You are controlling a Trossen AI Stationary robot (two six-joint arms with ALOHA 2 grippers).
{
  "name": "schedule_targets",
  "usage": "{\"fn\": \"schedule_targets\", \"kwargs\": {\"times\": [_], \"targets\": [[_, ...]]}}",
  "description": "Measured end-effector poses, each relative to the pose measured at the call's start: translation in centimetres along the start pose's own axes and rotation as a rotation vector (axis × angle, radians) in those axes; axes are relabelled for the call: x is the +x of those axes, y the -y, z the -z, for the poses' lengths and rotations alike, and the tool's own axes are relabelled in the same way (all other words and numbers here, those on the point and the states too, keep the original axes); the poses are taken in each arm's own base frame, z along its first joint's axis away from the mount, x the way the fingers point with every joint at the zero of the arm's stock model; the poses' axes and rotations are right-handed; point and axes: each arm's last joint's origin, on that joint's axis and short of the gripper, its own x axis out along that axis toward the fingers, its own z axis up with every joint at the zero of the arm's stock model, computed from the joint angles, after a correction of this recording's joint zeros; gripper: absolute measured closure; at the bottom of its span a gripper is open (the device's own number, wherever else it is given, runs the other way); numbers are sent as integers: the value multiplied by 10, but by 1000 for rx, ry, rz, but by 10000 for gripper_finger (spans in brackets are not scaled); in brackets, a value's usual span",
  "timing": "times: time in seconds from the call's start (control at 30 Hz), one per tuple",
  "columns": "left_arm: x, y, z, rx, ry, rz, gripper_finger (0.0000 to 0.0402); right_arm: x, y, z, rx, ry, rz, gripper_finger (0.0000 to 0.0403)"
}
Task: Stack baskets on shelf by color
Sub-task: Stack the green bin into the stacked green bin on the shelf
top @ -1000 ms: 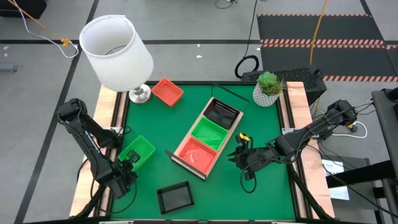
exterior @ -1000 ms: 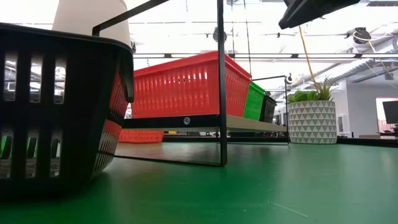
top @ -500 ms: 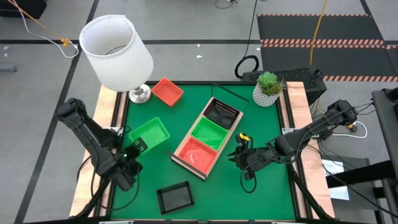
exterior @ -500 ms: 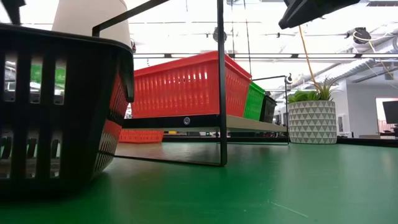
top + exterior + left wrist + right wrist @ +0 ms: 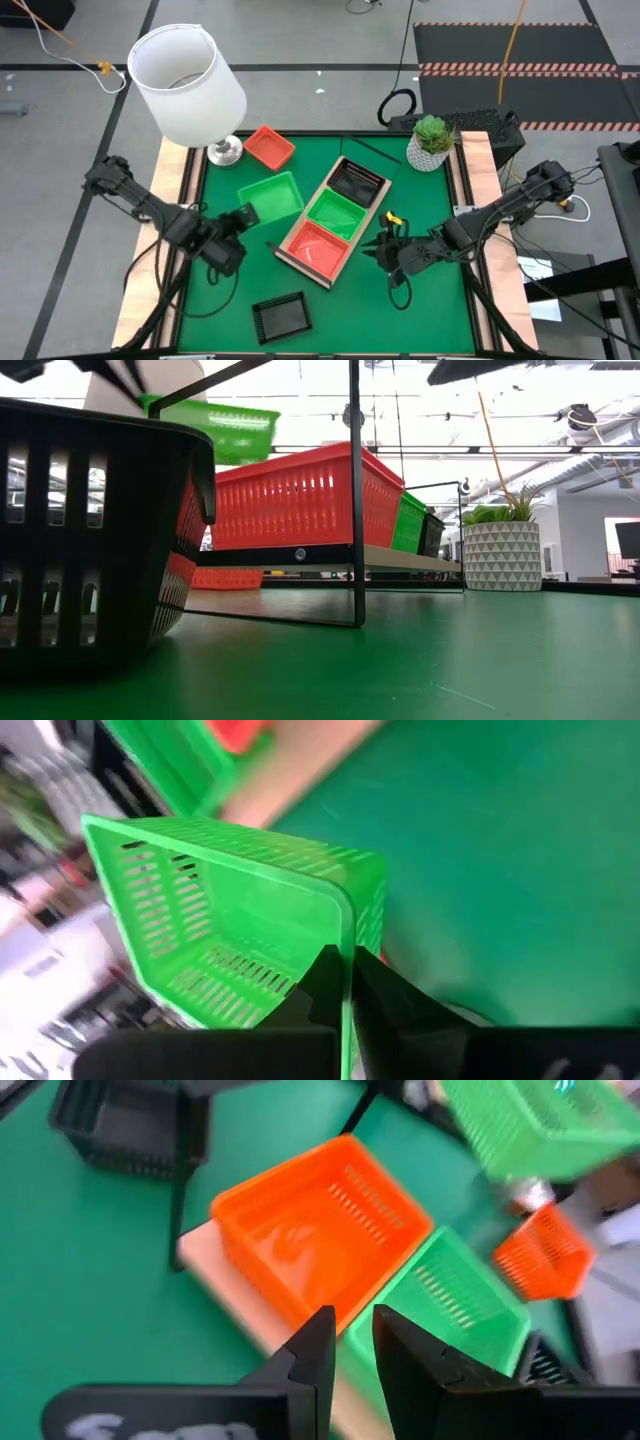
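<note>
Since a second ago, the left gripper [image 5: 243,216] has carried the bright green slotted plastic basket [image 5: 271,195] from the green table mat's [image 5: 430,310] left edge up toward the light-wood shelf [image 5: 333,222], its jaws pinched shut on the basket's rim. That basket hangs clear of the mat, just beside the shelf's left side. On the shelf sit an orange-red basket [image 5: 319,247], a green basket [image 5: 336,213] and a black mesh basket [image 5: 358,183]. Near the mat's right edge, the right gripper [image 5: 385,252] hovers, jaws narrowly apart, holding nothing.

Green basket [image 5: 235,935] rim pinched between closed jaws, above green mat [image 5: 500,870]
</note>
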Motion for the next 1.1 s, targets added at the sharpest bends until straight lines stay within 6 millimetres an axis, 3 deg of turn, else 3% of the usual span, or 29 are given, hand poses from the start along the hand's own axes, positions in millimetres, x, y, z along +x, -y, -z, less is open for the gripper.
{"fn": "schedule_targets", "kwargs": {"times": [0.2,0.43,0.63,0.87,1.1], "targets": [[12,-34,-3,141,183,-79,385,2,12,-14,-21,113,148,339],[27,-64,6,215,357,-162,395,9,42,-25,-158,200,98,339],[31,-70,10,279,415,-185,383,6,75,-38,-193,281,-28,339],[36,-73,14,285,404,-187,395,6,87,-34,-208,295,-207,334],[48,-82,23,330,434,-201,381,9,94,-24,-154,240,-304,261]]}}
